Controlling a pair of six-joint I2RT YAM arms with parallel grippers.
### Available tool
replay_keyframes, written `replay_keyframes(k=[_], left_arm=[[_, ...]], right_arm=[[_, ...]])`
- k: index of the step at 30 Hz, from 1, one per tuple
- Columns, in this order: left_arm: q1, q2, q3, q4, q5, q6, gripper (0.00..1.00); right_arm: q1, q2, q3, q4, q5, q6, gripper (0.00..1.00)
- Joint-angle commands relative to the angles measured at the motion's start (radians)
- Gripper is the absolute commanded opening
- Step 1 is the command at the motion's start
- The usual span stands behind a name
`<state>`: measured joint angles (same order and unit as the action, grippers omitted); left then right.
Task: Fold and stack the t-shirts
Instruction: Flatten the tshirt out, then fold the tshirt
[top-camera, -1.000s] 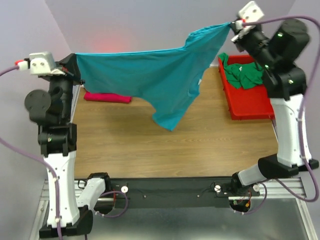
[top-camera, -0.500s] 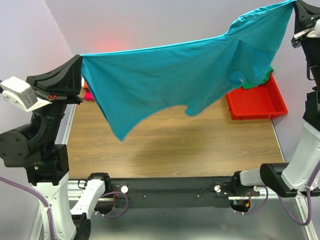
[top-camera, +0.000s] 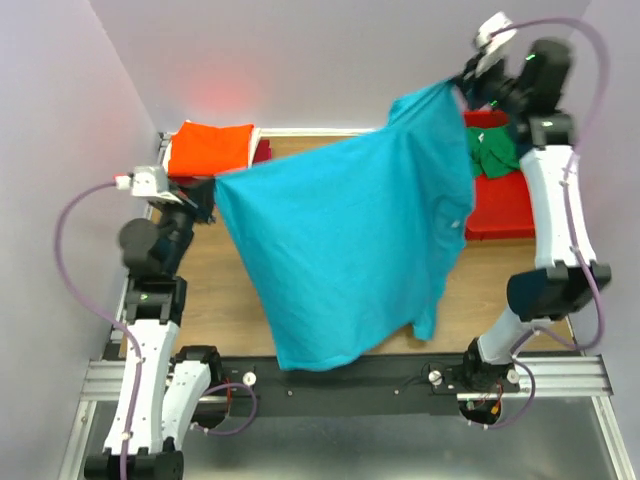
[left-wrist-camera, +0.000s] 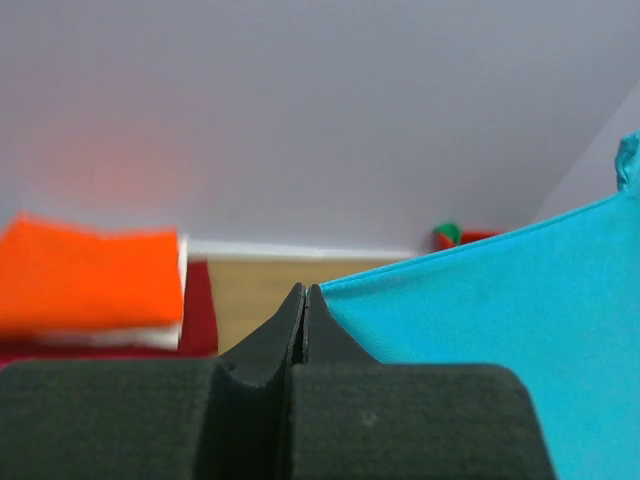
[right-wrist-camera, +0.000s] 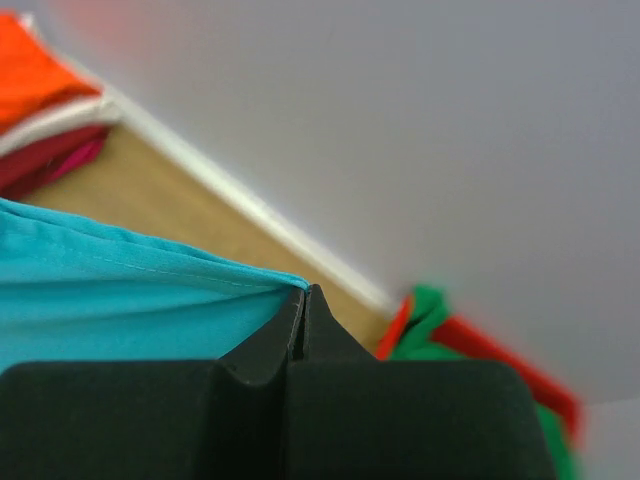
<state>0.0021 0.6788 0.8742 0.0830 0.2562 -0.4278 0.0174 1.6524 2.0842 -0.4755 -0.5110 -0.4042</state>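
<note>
Teal t-shirt (top-camera: 350, 250) comes down from its high, wide stretch, ready to be laid flat.
We see the left gripper (top-camera: 207, 190) dropped low and the right gripper (top-camera: 463, 82) drawn inward, each pinched tight on a corner of the shirt, which drapes between and below them. Just beyond the left gripper sits the folded orange t-shirt (top-camera: 208, 147). Under the right, the green t-shirt (top-camera: 493, 150) waits in the red bin (top-camera: 500, 218). We judge spreading comes next.

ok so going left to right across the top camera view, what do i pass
orange t-shirt → teal t-shirt → green t-shirt, lying in the red bin
</note>
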Motion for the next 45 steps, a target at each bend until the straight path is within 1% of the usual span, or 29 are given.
replay_keyframes(k=[1, 2, 3, 4, 5, 6, 7, 8, 9, 10, 13, 14, 16, 21, 23, 25, 30, 33, 39, 45], left_arm=[[-0.001, 0.033, -0.223, 0.087, -0.179, -0.156, 0.00], [-0.001, 0.053, -0.310, 0.115, -0.192, -0.182, 0.00], [-0.001, 0.115, -0.342, 0.154, -0.221, -0.210, 0.00], [0.001, 0.155, -0.387, 0.176, -0.233, -0.253, 0.00], [0.006, 0.200, -0.400, 0.196, -0.242, -0.275, 0.00], [0.007, 0.309, -0.406, 0.219, -0.248, -0.284, 0.00], [0.012, 0.370, -0.403, 0.250, -0.245, -0.293, 0.00], [0.018, 0.433, -0.376, 0.265, -0.247, -0.292, 0.00], [0.018, 0.552, -0.357, 0.280, -0.247, -0.287, 0.00], [0.022, 0.608, -0.304, 0.278, -0.239, -0.285, 0.00], [0.030, 0.761, -0.197, 0.247, -0.248, -0.236, 0.00], [0.033, 0.783, -0.176, 0.242, -0.248, -0.226, 0.00], [0.044, 0.829, -0.126, 0.219, -0.293, -0.195, 0.00], [0.062, 0.935, -0.032, 0.158, -0.262, -0.093, 0.00], [0.064, 0.968, 0.018, 0.132, -0.262, -0.069, 0.00], [0.068, 1.005, 0.046, 0.109, -0.223, -0.054, 0.00], [0.070, 1.038, 0.083, 0.086, -0.218, -0.029, 0.00], [0.068, 1.024, 0.086, 0.077, -0.225, -0.014, 0.00], [0.070, 0.947, 0.074, 0.043, -0.238, 0.004, 0.00], [0.070, 0.851, 0.020, 0.011, -0.203, 0.003, 0.00]], right_arm=[[0.035, 0.118, -0.159, 0.060, -0.101, 0.058, 0.00], [0.045, 0.150, -0.186, 0.081, -0.093, 0.051, 0.01], [0.068, 0.212, -0.226, 0.098, -0.086, 0.050, 0.01], [0.078, 0.257, -0.231, 0.119, -0.068, 0.041, 0.01], [0.090, 0.297, -0.230, 0.124, -0.055, 0.039, 0.00], [0.111, 0.385, -0.222, 0.127, -0.044, 0.038, 0.01], [0.119, 0.424, -0.195, 0.130, -0.029, 0.038, 0.01], [0.127, 0.461, -0.179, 0.133, -0.002, 0.038, 0.00], [0.141, 0.499, -0.165, 0.138, 0.011, 0.039, 0.01], [0.145, 0.558, -0.132, 0.149, 0.044, 0.039, 0.01], [0.156, 0.644, -0.076, 0.164, 0.100, 0.057, 0.01], [0.159, 0.658, -0.043, 0.166, 0.112, 0.064, 0.01], [0.159, 0.678, -0.018, 0.170, 0.143, 0.056, 0.01], [0.159, 0.673, -0.004, 0.175, 0.128, 0.036, 0.01], [0.159, 0.656, -0.009, 0.175, 0.124, 0.031, 0.00], [0.159, 0.639, -0.027, 0.176, 0.126, 0.024, 0.00], [0.159, 0.563, -0.104, 0.179, 0.111, 0.004, 0.01], [0.158, 0.498, -0.174, 0.183, 0.088, -0.001, 0.01], [0.158, 0.376, -0.311, 0.195, 0.058, -0.008, 0.01], [0.158, 0.264, -0.461, 0.213, 0.054, -0.025, 0.01]])
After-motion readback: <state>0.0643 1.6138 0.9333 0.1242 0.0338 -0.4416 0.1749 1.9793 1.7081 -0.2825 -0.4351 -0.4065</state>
